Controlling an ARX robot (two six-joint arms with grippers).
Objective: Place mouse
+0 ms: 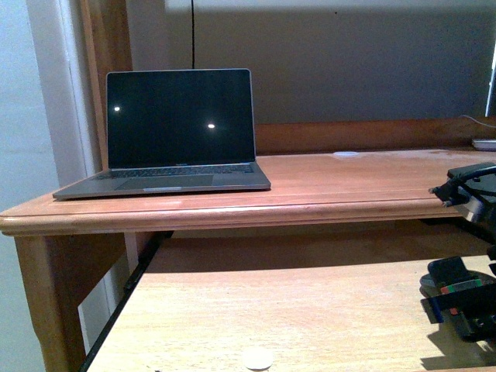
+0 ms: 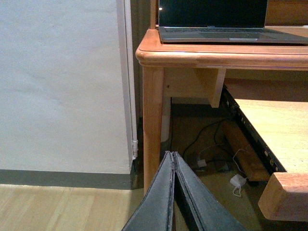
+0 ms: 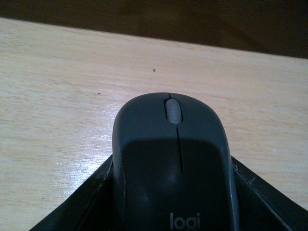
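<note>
The mouse (image 3: 173,144) is dark grey with a grey scroll wheel and a "logi" mark. My right gripper (image 3: 173,168) is shut on it, one black finger on each side, over the light wooden shelf (image 3: 57,96). In the front view the right arm (image 1: 465,298) shows at the right edge over the lower shelf; I cannot pick the mouse out there. My left gripper (image 2: 172,155) is shut and empty, its fingers pressed together. It hangs low by the desk's leg (image 2: 153,120), above the floor.
An open laptop (image 1: 182,132) with a dark screen stands on the left of the upper desk top (image 1: 349,186). Below it is the pull-out shelf (image 1: 294,310), with a small white disc (image 1: 257,359) at its front edge. Cables and a white charger (image 2: 237,181) lie on the floor under the desk.
</note>
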